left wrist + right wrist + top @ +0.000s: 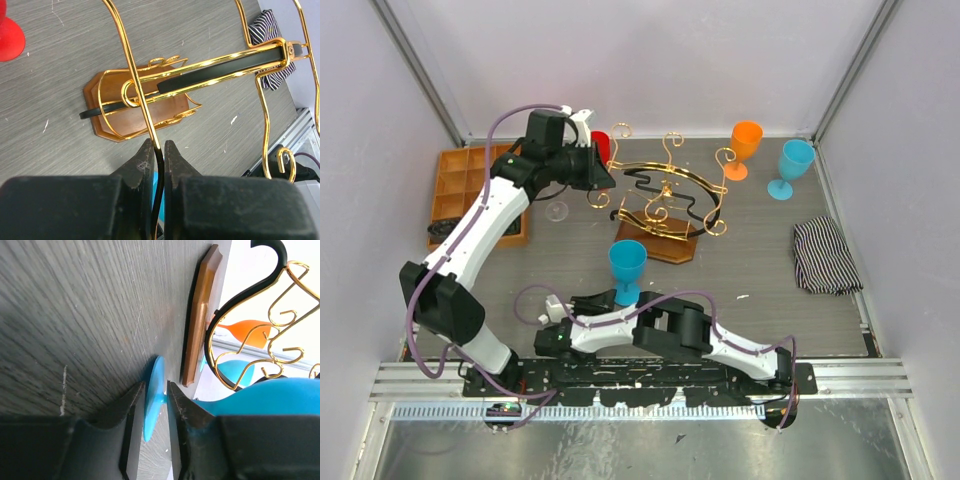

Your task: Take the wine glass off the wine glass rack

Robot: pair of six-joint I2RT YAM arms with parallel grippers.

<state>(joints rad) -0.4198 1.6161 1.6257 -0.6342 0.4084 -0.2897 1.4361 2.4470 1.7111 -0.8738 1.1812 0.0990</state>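
While the grey table (760, 300) carries everything, the biggest thing on it is the wine glass rack (665, 200). Its gold scroll arms rise from a brown wooden base near the middle. An orange compartment tray (460, 185) lies at the far left and a striped cloth (825, 255) at the right edge, both well apart from the rack.

On the near side of the rack base, a blue wine glass (627, 262) stands upright and clear of the wire arms. The right end effector (155, 385) is slightly open around the edge of its foot, one finger above and one below. Whether the foot touches the table cannot be told.

Behind the rack to the right stand an orange glass (745, 142) and a second blue glass (792, 165). A red glass (601, 147) stands at the rack's far left corner, beside the left arm's wrist.

The left end effector (158, 145) is at the rack's left side. It is nearly closed, with one gold wire of the rack running down into the slim gap between its fingers.
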